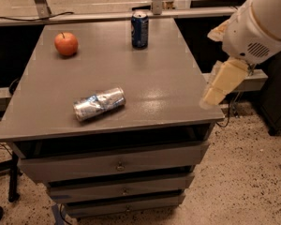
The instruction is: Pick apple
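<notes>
1. The apple, red-orange with a short dark stem pointing up, sits on the grey tabletop at about 10 o'clock from the top's middle, near the far left corner, and nothing touches it
2. A silver can, dented, lies on its side at about 7 o'clock from the middle, its length running from 8 o'clock to 2 o'clock, well apart from the apple
3. A blue soda can stands upright at about 1 o'clock, near the far edge; it is at the apple's 3 o'clock, with bare tabletop between the two
4. Below the top, three drawers are stacked one under another, each with a small knob at its middle, and the cabinet stands on a speckled floor
5. The arm, a rounded white housing with a small vent grille, comes in from the upper right corner, at about 2 o'clock from the tabletop's middle, and slants down toward 7 o'clock
6. The gripper, cream-coloured, hangs from the housing's lower end with its tip pointing to 7 o'clock, at the table's right edge at about 4 o'clock; whether it is spread wide or drawn narrow cannot be told, and the apple is well apart from it, far across the table at its 10 o'clock
</notes>
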Robot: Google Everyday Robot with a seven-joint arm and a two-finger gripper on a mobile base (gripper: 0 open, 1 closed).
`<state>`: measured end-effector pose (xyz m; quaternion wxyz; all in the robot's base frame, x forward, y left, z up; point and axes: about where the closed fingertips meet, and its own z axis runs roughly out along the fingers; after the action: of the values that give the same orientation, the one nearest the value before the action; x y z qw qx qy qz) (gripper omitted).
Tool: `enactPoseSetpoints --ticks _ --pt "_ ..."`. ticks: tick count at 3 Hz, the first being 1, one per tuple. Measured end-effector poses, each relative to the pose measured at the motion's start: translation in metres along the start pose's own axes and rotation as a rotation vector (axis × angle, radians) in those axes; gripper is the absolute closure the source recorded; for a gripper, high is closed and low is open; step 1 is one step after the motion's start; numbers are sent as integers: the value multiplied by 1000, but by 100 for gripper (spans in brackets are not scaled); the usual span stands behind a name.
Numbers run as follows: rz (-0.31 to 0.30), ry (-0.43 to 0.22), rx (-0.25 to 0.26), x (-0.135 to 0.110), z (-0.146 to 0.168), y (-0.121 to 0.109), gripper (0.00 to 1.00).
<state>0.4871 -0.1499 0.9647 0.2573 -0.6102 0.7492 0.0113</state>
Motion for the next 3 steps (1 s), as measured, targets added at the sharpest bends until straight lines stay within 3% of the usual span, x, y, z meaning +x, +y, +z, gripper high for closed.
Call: enactPoseSetpoints --ticks 2,3 --pt "59 -240 56 -102 76 -37 0" --pt "58 -239 54 -102 76 -36 0"
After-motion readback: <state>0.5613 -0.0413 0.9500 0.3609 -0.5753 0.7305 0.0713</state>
